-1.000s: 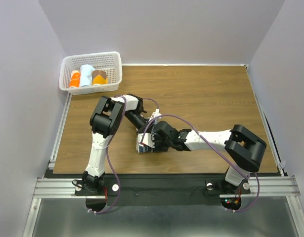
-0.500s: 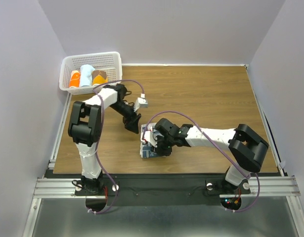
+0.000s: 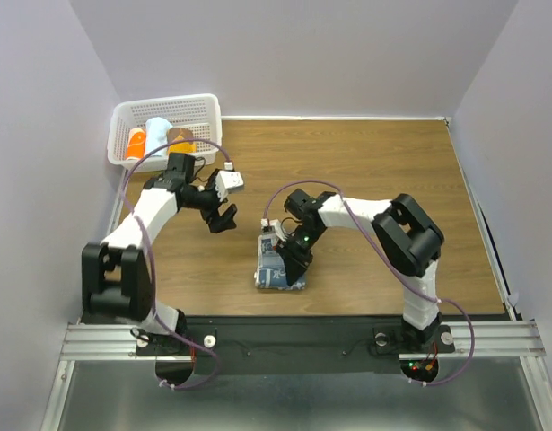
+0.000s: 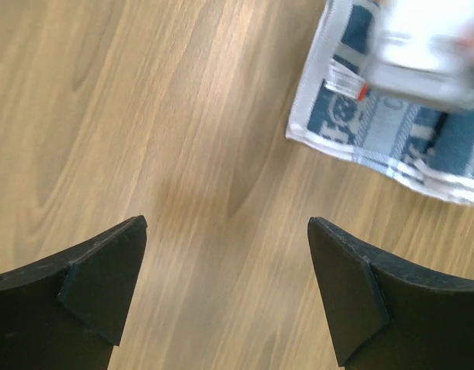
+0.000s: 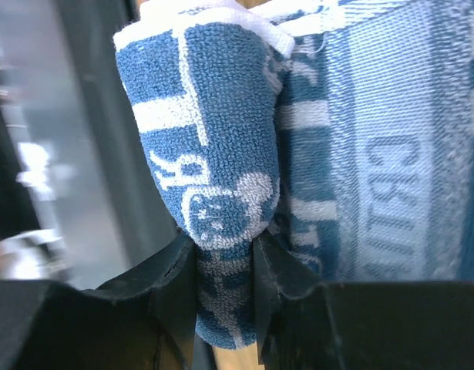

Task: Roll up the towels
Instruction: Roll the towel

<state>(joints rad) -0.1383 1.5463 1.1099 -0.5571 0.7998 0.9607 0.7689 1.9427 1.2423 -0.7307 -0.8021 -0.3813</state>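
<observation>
A fold of the blue towel (image 5: 213, 154) is clamped in the right pincer (image 5: 225, 254), near the front edge of the worktop (image 3: 392, 180). The left pincer (image 4: 227, 223) is spread wide apart over the wood, beside the towel.

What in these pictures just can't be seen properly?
- Top view: the right gripper covers the towel's far end; how much is rolled is hidden.
- Left wrist view: the towel is partly hidden and cut off by the frame edge.
- Top view: the rolls in the basket are too small to identify.
</observation>
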